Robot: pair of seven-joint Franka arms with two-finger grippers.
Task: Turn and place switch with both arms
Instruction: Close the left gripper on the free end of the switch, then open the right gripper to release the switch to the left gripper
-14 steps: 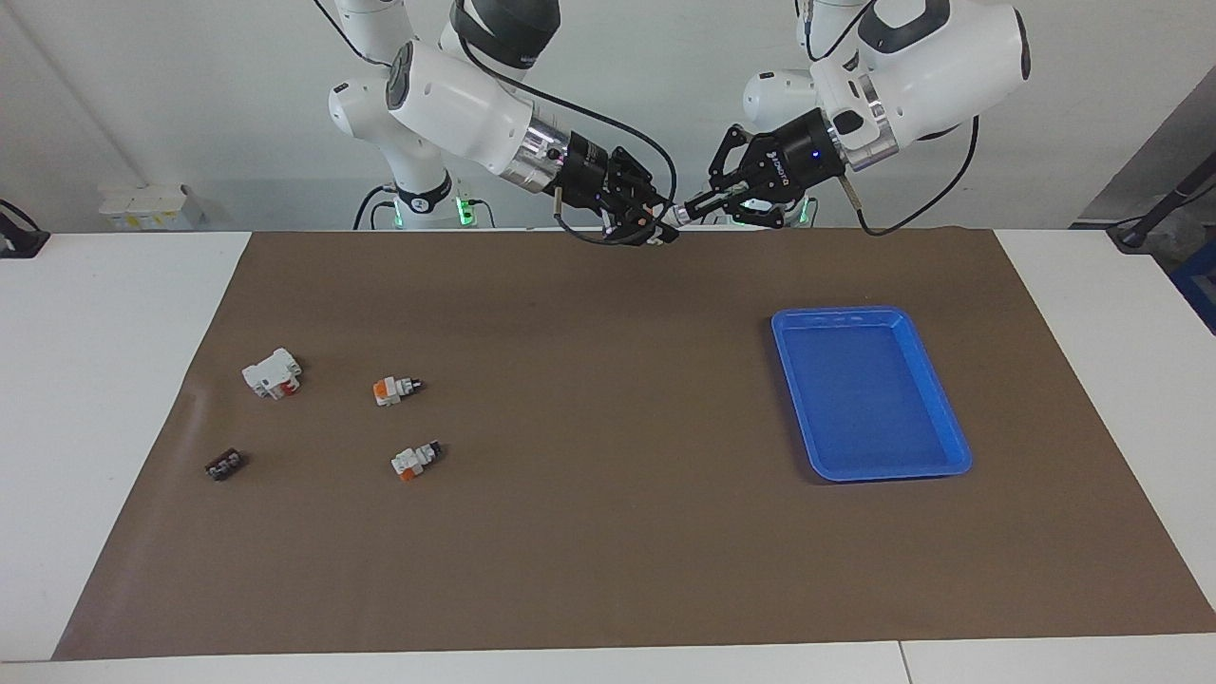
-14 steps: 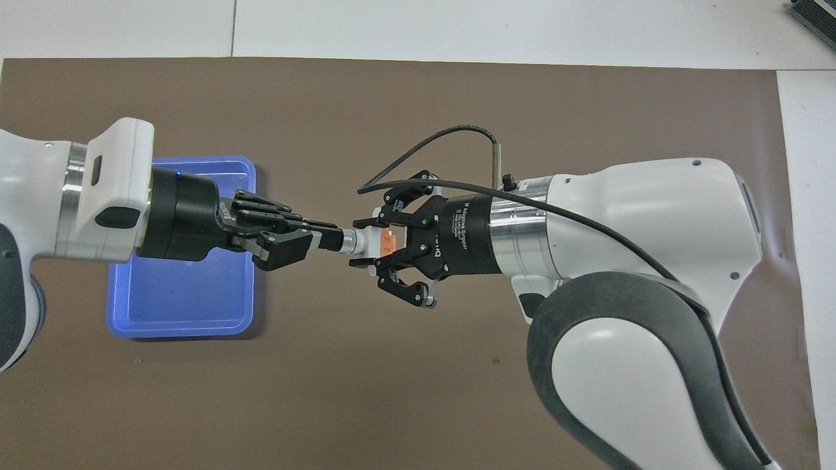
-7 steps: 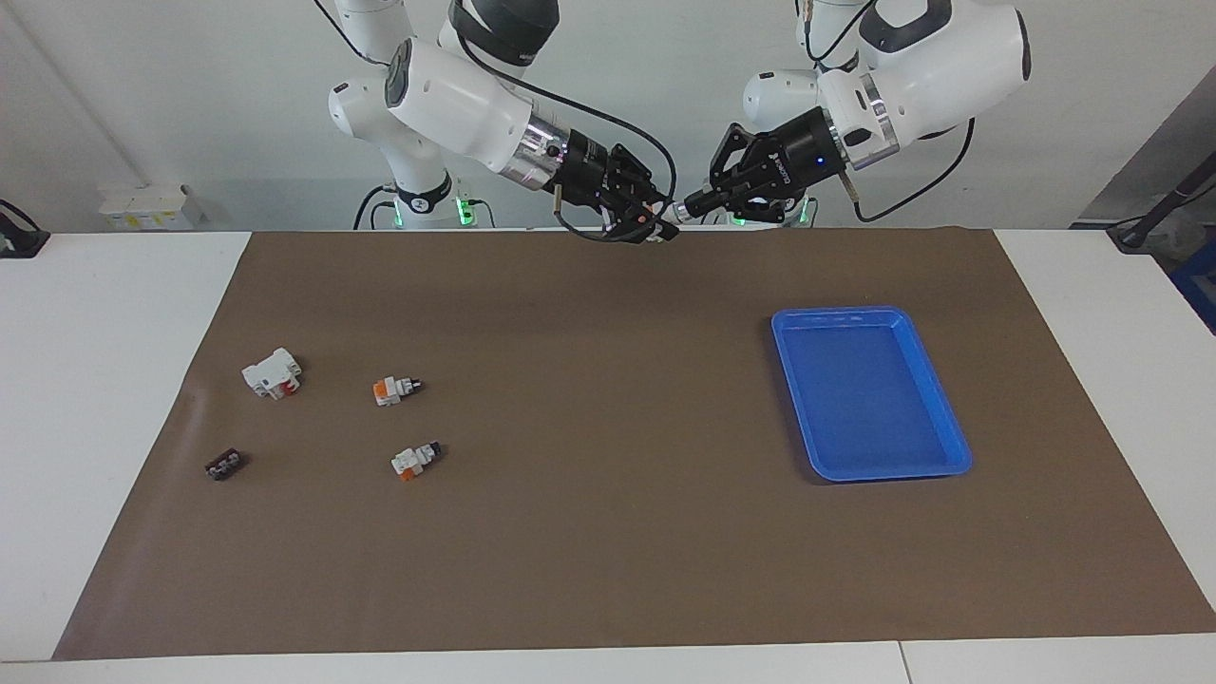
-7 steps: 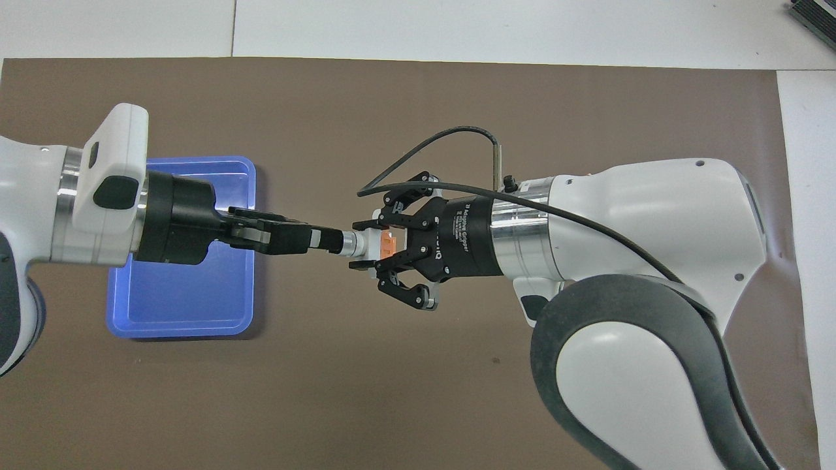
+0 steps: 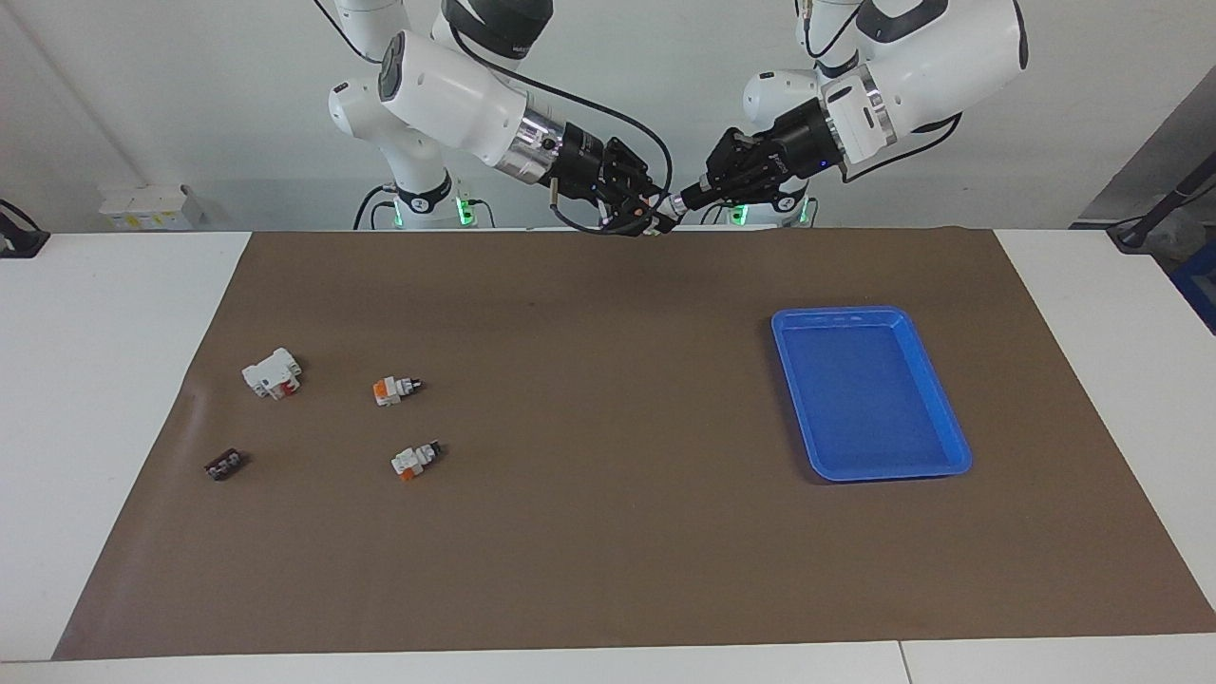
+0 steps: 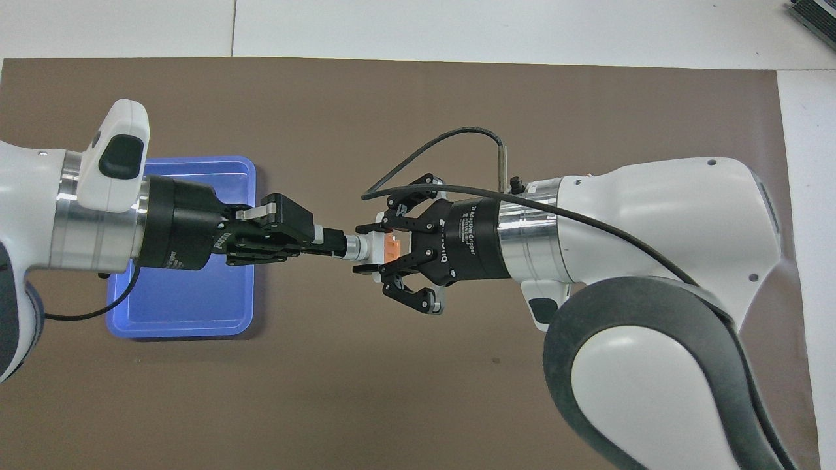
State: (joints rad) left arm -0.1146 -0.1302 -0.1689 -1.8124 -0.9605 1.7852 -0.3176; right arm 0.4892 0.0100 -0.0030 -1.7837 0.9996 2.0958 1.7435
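Up in the air at the robots' edge of the brown mat (image 5: 608, 532), I have both grippers meeting tip to tip on 1 switch (image 6: 382, 247). My right gripper (image 6: 372, 248) is clamped across its white and orange body, the outer links splayed to either side. My left gripper (image 6: 326, 240) is pinched tight on the black knob end, which sticks out toward the left arm. The 2 hands face each other over the middle of the mat's near edge, with the switch level between them.

Farther out, toward the left arm's end, I see the blue tray (image 5: 953, 446) with nothing in it. Toward the right arm's end, 2 more switches lie on the mat: the nearer one (image 5: 394, 389) and a second switch (image 5: 414, 461) farther out. Beside them sit a larger white block (image 5: 272, 372) with a red mark and, farther still, a small black piece (image 5: 223, 465).
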